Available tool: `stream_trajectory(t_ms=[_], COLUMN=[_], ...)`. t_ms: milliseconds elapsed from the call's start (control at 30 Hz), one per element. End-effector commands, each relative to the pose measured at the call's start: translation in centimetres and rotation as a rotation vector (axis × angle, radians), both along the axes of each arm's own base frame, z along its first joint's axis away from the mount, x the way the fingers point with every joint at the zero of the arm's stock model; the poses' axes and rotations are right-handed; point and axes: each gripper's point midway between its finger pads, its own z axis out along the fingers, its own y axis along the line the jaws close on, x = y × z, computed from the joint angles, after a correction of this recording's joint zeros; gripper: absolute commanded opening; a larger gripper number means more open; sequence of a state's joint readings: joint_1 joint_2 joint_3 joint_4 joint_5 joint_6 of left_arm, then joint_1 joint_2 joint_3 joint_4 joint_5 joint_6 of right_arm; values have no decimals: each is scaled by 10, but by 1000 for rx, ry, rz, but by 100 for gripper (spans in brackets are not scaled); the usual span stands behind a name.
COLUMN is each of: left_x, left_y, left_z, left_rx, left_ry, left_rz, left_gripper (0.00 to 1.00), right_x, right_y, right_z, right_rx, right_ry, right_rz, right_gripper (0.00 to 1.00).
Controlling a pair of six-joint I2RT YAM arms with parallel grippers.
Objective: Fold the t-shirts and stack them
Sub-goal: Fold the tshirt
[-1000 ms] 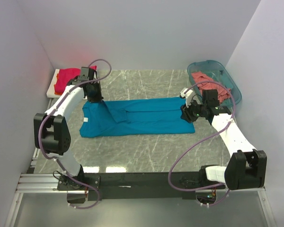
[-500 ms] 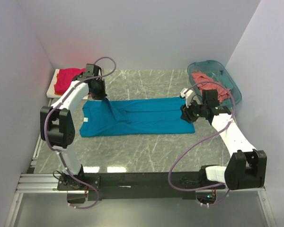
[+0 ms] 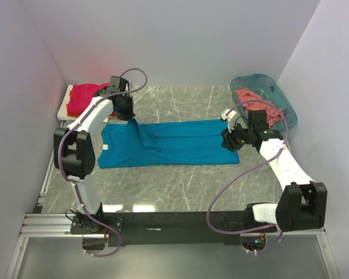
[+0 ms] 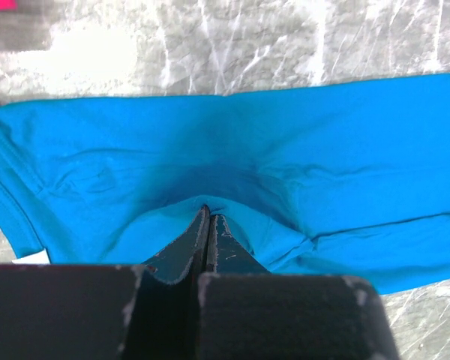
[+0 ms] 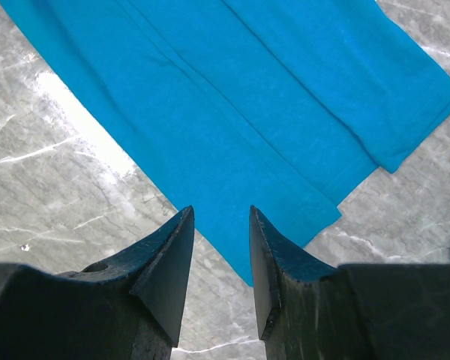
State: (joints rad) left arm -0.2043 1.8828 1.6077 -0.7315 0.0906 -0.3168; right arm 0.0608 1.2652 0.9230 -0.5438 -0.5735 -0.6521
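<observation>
Pretty bare setup tbh. The grey-green marble-look tabletop (image 3: 180, 186) is boxed in by plain white walls: a back wall (image 3: 174, 40), a left wall (image 3: 17, 116) and a right wall (image 3: 331, 75). A flat black bar (image 3: 180, 220) runs along the near edge, with a silver aluminium rail (image 3: 46, 224) at its left end. Overhead light leaves a bright glare patch (image 3: 139, 207) on the marble. Below it all there's dull grey floor (image 3: 163, 261).
</observation>
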Motion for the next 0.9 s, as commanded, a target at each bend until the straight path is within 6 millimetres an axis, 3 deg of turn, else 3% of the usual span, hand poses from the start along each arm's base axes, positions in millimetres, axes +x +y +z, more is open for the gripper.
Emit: stream_trajectory(t_ms=[0, 467, 867], left_x=[10, 17, 21], left_y=[-8, -30, -28], left_z=[13, 5, 1], left_rx=[9, 32, 54], left_ry=[-41, -22, -14], left_rz=[-38, -84, -73], left_gripper=[1, 1, 1], right_x=[3, 3, 3], right_y=[2, 2, 2], right_z=[3, 2, 1], right_rx=[10, 9, 8], right_ry=[-9, -6, -1], right_rz=[16, 16, 15], right_gripper=[43, 43, 43])
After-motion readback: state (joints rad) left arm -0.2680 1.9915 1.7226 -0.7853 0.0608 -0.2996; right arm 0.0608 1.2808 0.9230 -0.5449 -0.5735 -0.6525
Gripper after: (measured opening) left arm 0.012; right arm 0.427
